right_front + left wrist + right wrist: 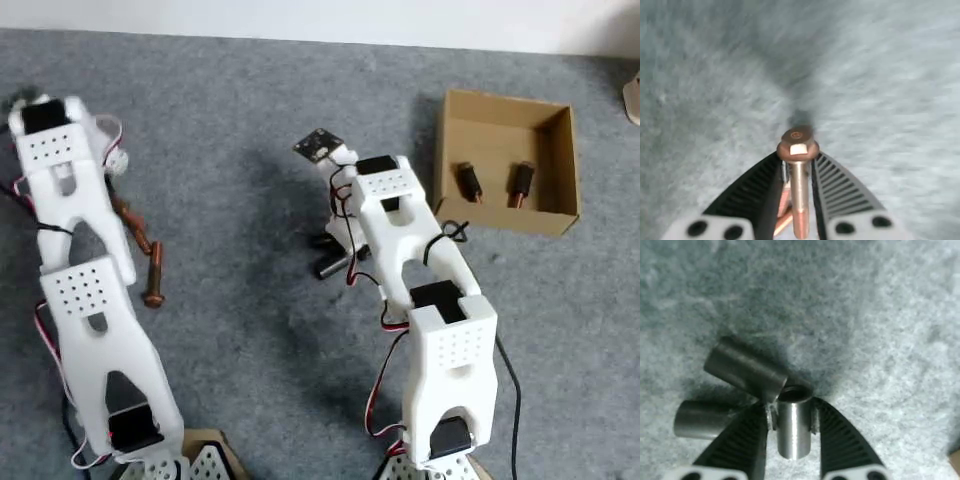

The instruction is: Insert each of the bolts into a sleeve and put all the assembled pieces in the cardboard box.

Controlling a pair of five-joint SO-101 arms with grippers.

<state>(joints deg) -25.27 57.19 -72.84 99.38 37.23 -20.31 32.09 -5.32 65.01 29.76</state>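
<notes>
While I watch the wrist feeds, the left gripper [799,159] is closed narrowly around a copper bolt [800,200], its head poking out past the tips. The right gripper [790,407] pinches a steel sleeve [794,432] (two more sleeves [745,370] [700,419] lie just beside it). Two assembled pieces [470,182] [520,185] lie apart in the cardboard box [500,215].

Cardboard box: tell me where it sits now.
In the high view, the cardboard box sits at the far right, just to the right of the right arm.
</notes>
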